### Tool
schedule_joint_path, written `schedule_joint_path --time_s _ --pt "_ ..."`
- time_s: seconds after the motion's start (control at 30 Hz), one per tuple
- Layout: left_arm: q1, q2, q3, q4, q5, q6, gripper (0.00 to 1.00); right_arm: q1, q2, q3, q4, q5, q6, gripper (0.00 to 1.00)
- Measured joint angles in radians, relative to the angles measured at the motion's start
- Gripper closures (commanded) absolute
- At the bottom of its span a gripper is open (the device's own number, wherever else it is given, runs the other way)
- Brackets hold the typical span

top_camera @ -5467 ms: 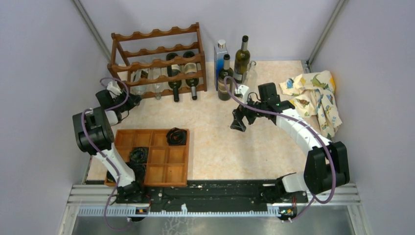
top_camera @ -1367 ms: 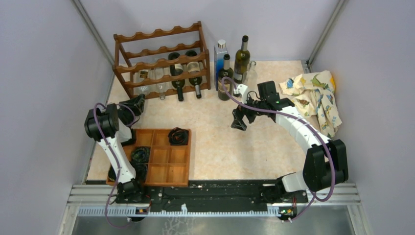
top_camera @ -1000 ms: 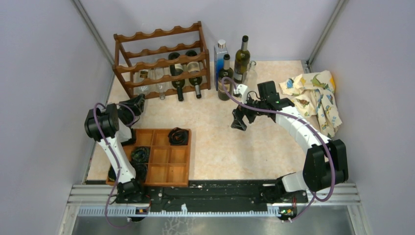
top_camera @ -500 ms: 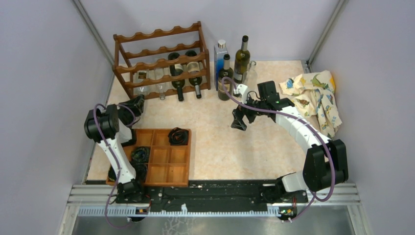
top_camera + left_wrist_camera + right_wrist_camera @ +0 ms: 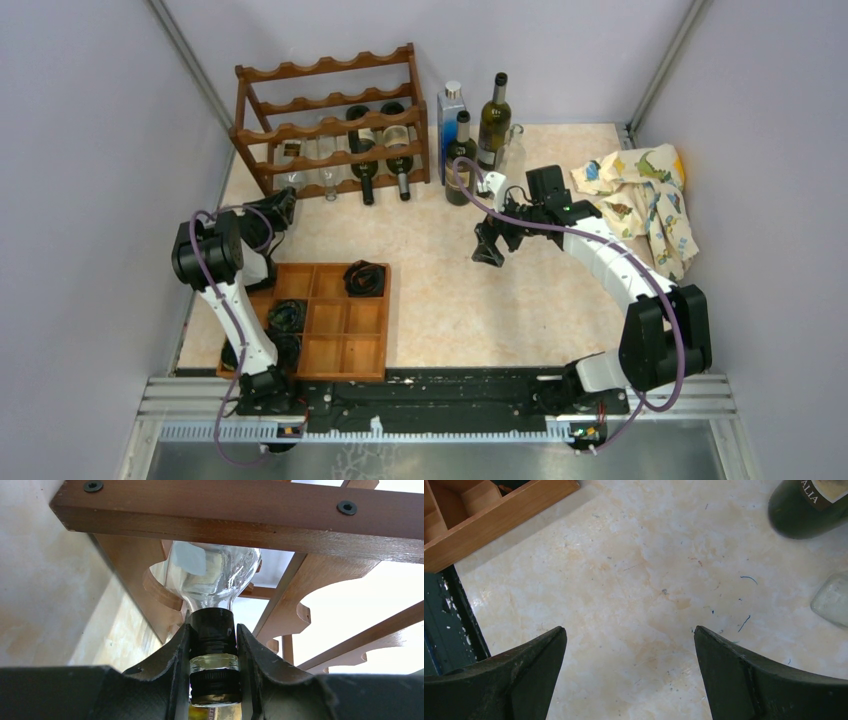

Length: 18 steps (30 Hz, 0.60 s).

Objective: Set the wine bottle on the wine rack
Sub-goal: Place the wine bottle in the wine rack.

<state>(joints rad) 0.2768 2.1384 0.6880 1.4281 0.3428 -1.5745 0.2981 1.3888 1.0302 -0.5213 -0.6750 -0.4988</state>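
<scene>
- Left end effector (image 5: 212, 630): clenched on the black-capped neck of the clear wine bottle (image 5: 212, 575).
- Wine bottle: lies inside the wine rack (image 5: 225, 510), low at the rack's left end, neck pointing out of the rack front.
- Right end effector (image 5: 628, 632): released, fingers wide apart, above bare bench (image 5: 634, 555), right of the rack.

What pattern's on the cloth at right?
The cloth: cream with blue, green, yellow prints; best in top external.

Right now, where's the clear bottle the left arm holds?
Far left in the top view: the clear bottle lies in the wine rack's leftmost slot, its neck between the left fingers.
</scene>
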Motion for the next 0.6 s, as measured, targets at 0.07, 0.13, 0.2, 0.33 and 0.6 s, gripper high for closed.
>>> schedule_joint_path --time_s 0.07,0.13,0.2,0.33,0.6 --pt "0.0 0.0 0.0 0.0 0.002 0.001 1.0 0.0 0.0 0.0 0.0 0.0 0.0 0.04" --pt "0.001 0.0 0.0 0.0 0.005 0.008 1.0 0.0 0.0 0.0 0.0 0.0 -0.001 0.04" --pt "0.002 0.0 0.0 0.0 0.013 0.018 1.0 0.0 0.0 0.0 0.0 0.0 -0.005 0.04" --pt "0.01 0.0 0.0 0.001 0.034 0.031 1.0 0.0 0.0 0.0 0.0 0.0 -0.008 0.04" --pt "0.019 0.0 0.014 -0.007 0.067 0.031 1.0 0.0 0.001 0.0 0.0 0.0 -0.014 0.04"
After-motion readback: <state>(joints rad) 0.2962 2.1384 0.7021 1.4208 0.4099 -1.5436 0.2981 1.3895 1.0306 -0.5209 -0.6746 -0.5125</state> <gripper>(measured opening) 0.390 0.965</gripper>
